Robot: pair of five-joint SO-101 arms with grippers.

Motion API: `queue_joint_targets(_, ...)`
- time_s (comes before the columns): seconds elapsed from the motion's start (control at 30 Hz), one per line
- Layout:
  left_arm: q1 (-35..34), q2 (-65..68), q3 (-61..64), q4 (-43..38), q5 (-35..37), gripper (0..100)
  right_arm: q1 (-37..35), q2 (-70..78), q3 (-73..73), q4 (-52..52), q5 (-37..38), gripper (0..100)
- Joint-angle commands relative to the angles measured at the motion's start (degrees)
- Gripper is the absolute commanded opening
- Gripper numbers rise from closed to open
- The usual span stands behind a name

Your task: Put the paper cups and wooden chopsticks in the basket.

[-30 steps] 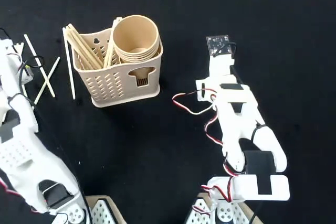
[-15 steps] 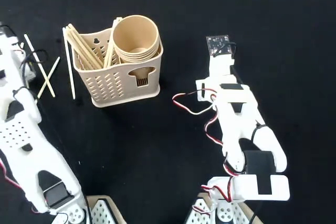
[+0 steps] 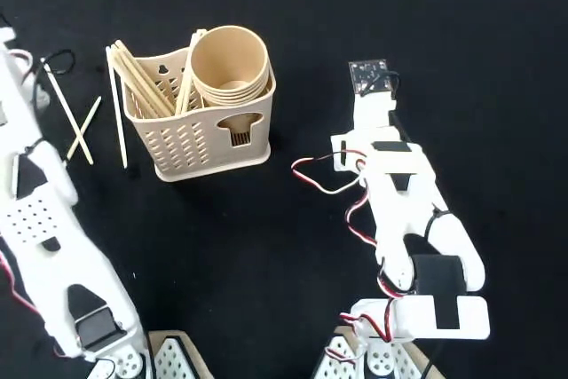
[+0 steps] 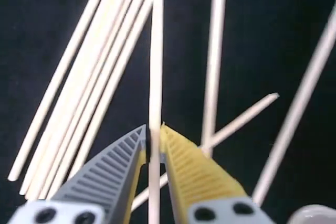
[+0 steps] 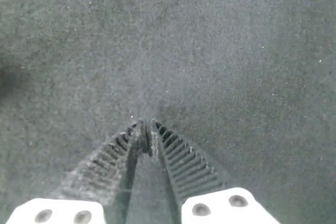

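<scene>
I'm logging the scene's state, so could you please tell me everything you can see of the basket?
The basket is a beige, plastic-looking tub with slotted walls and a cut-out handle hole on its near side. It stands upright on the black table. Inside, a stack of paper cups fills one end, and several wooden chopsticks lean at the other, poking over the rim.

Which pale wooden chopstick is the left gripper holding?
The pale wooden chopstick pinched between the left gripper's grey and yellow jaws in the left wrist view; the other chopsticks beside it are outside its grip.
</scene>
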Motion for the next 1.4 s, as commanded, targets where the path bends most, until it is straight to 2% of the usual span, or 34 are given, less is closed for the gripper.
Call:
queue_joint_targets(0.0, 4.1, -0.4, -5.8, -1.7, 1.6, 3, -0.9, -0.7, -2.9, 0.4, 0.5, 1.1)
queue_joint_targets(0.2, 4.8, 6.9, -5.8, -11.0, 1.2, 3, -0.8, -0.7, -2.9, 0.4, 0.5, 1.1)
queue_joint_targets(0.47, 2.0, 13.9, -6.2, -15.7, 1.3, 3, -1.0, -0.7, -3.0, 0.4, 0.5, 1.1)
queue_joint_targets(0.7, 2.1, 13.5, -6.3, -15.6, 1.5, 3, -1.0, -0.5, -3.0, 0.4, 0.5, 1.1)
queue_joint_targets(0.87, 2.2, 12.0, -13.6, -8.4, 1.7, 3, -1.0, -0.4, -3.0, 0.3, 0.5, 1.1)
queue_joint_targets(0.97, 3.2, 12.7, -17.6, -8.2, 1.7, 3, -1.0, -0.3, -3.0, 0.3, 0.5, 1.1)
queue_joint_targets(1.2, 4.7, 20.2, -19.7, -15.7, 1.6, 3, -0.9, -0.3, -3.0, 0.4, 0.5, 1.1)
queue_joint_targets(1.37, 4.0, 25.6, -21.7, -17.1, 1.7, 4, -0.9, -0.5, -3.0, 0.4, 0.5, 1.1)
